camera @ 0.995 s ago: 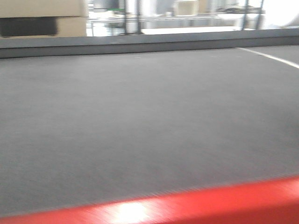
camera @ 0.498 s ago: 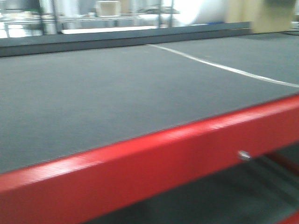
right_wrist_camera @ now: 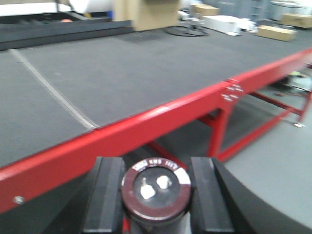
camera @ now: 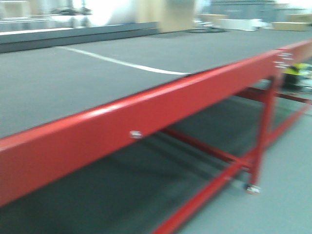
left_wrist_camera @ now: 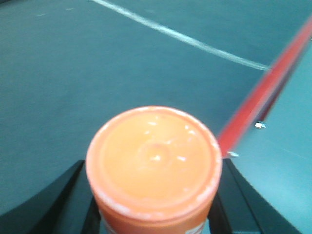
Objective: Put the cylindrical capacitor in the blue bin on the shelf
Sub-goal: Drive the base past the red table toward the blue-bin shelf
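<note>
Dark grey matting covered the top of a long red-framed workbench (camera: 97, 141), and a white line (camera: 122, 62) ran slantwise across the mat. The front-facing view was blurred. It showed the bench's front rail crossing from lower left to upper right, with a bolt (camera: 135, 134) near its middle. A red leg ended in a caster (camera: 252, 188) at lower right, above a grey floor. Neither arm appeared in that view.

Only the wrist views showed the tools. At the bottom centre of the right wrist view, the right gripper (right_wrist_camera: 156, 197) was clamped on the cylindrical capacitor (right_wrist_camera: 156, 189). A black finger (right_wrist_camera: 105, 195) pressed each flank. The capacitor stood upright with its dark maroon top facing the camera, showing two pale terminals and a white band of lettering too small to read. Behind it ran the red rail and the mat. Cardboard boxes (right_wrist_camera: 276, 32) lay on the bench top at upper right.

The left wrist view looked down on the mat and a stretch of red rail at the right. At its bottom centre, the left gripper (left_wrist_camera: 154, 195) was closed around an orange-lidded container (left_wrist_camera: 153, 156), whose body was hidden under the lid.
</note>
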Controlling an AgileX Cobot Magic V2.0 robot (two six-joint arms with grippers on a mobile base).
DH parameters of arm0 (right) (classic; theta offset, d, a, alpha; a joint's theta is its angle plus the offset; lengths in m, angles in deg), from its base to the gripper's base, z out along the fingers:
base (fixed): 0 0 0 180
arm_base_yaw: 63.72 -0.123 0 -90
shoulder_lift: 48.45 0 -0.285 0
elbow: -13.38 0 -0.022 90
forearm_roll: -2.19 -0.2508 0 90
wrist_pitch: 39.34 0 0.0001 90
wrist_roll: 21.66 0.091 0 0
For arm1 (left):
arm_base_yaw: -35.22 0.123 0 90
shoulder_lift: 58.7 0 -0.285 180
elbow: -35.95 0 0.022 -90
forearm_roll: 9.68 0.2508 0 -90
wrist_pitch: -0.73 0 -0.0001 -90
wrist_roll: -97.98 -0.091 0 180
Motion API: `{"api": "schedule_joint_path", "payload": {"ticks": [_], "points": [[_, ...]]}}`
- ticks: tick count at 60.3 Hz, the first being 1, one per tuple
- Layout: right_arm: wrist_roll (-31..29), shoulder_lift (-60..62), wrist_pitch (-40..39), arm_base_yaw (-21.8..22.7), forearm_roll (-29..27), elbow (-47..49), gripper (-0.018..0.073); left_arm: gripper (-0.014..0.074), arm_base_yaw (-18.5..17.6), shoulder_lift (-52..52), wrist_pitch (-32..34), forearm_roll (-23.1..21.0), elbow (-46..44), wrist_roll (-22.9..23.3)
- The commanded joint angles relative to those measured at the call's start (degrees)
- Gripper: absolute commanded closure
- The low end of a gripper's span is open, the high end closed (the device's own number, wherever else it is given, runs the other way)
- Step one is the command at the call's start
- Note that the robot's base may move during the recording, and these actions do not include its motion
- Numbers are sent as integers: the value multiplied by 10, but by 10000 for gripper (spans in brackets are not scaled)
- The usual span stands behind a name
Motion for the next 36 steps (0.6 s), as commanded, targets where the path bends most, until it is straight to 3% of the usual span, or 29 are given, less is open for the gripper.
{"api": "schedule_joint_path", "payload": {"ticks": [1, 36], "points": [[-1, 2, -18, -1, 3, 4, 638, 707, -3, 4, 8, 0, -3, 1], [-1, 2, -18, -1, 3, 4, 638, 707, -3, 4, 8, 0, -3, 1]]}}
